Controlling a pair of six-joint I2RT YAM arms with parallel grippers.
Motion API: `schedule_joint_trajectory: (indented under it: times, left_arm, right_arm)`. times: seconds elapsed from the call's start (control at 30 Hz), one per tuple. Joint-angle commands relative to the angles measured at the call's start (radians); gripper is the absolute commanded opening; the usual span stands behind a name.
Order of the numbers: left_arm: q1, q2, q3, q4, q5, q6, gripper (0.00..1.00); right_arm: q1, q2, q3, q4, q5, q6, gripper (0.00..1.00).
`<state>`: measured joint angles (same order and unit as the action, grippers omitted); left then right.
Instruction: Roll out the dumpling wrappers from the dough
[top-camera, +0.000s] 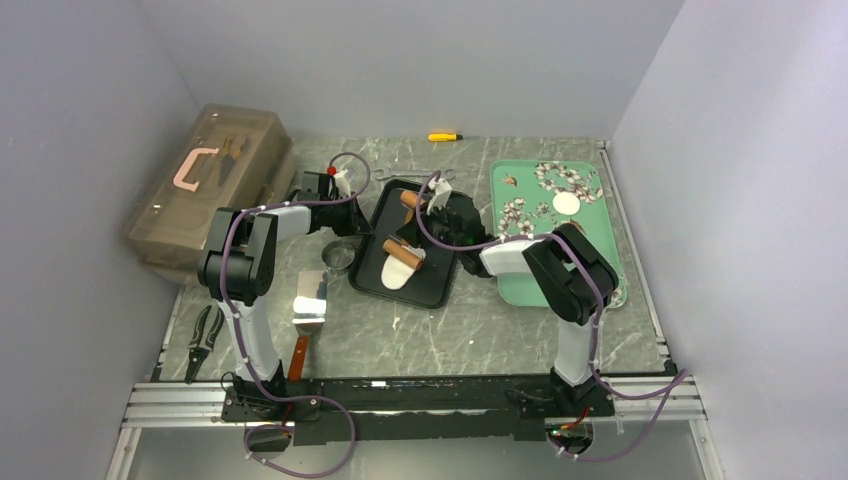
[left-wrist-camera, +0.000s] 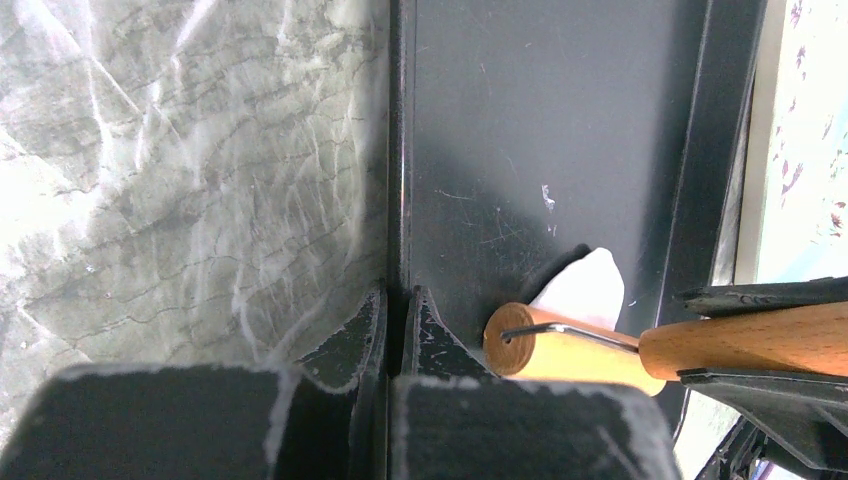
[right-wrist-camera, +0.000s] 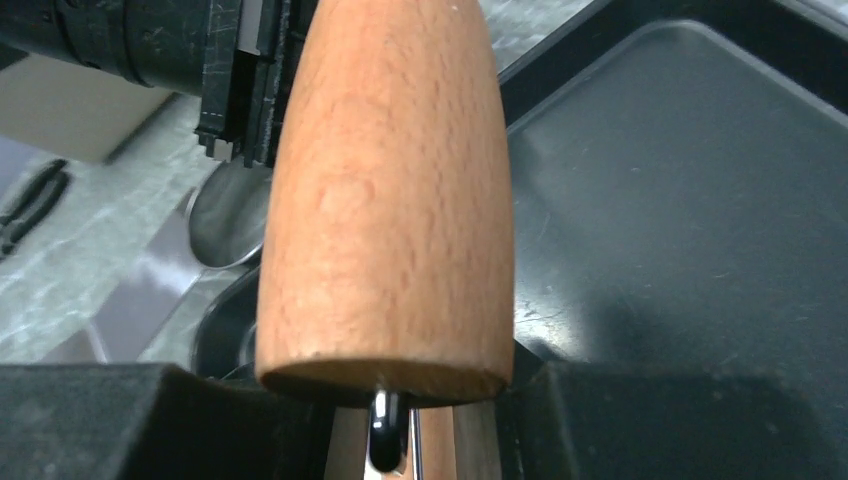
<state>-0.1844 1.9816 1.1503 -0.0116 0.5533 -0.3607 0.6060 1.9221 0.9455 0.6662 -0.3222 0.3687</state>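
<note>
L arm reaches fwd to the black tray (left-wrist-camera: 560, 120); L hand (left-wrist-camera: 400, 335) pinches its left rim, fingers pressed together on it. R arm bends in over the tray, R hand (left-wrist-camera: 720, 338) clamped on the roller (left-wrist-camera: 570, 352) handle. Dough (left-wrist-camera: 585, 290) lies in the black tray, a thin, matte white oval w/ the roller's barrel across 1 end. 1 round white wrapper (top-camera: 566, 204) sits on the green floral tray (top-camera: 590, 215) to the right. Roller: smooth light wood, tapered handle, wire axle. Surface (left-wrist-camera: 200, 180) is grey, marbled.
</note>
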Motion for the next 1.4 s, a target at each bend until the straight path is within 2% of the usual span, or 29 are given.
schedule_joint_trajectory:
  times: [0.0, 0.07, 0.33, 0.47, 0.67, 0.9, 1.13, 1.27, 1.37]
  left_arm:
    - [0.004, 0.046, -0.013, -0.059, -0.067, 0.014, 0.00]
    - [0.003, 0.049, -0.012, -0.057, -0.066, 0.014, 0.00]
    - [0.003, 0.051, -0.014, -0.059, -0.070, 0.017, 0.00]
    - [0.003, 0.053, -0.012, -0.059, -0.069, 0.017, 0.00]
    - [0.003, 0.052, -0.014, -0.057, -0.070, 0.017, 0.00]
    - [0.003, 0.051, -0.016, -0.057, -0.070, 0.014, 0.00]
    - [0.003, 0.052, -0.015, -0.056, -0.067, 0.014, 0.00]
    - [0.003, 0.053, -0.016, -0.057, -0.068, 0.015, 0.00]
    - [0.003, 0.052, -0.014, -0.059, -0.067, 0.014, 0.00]
  right_arm:
    - [0.010, 0.007, -0.089, -0.093, 0.347, -0.240, 0.00]
    - [0.012, 0.016, -0.127, -0.085, 0.428, -0.303, 0.00]
    - [0.012, 0.076, -0.147, -0.087, 0.563, -0.386, 0.00]
    - [0.009, 0.065, -0.144, -0.095, 0.577, -0.409, 0.00]
    - [0.026, -0.062, -0.058, -0.153, 0.474, -0.421, 0.00]
    - [0.122, -0.231, 0.026, -0.127, 0.340, -0.416, 0.00]
    - [0.177, -0.193, -0.011, -0.017, 0.226, -0.266, 0.00]
    - [0.181, -0.146, -0.053, 0.049, 0.211, -0.198, 0.00]
    - [0.178, -0.111, -0.081, 0.066, 0.247, -0.213, 0.00]
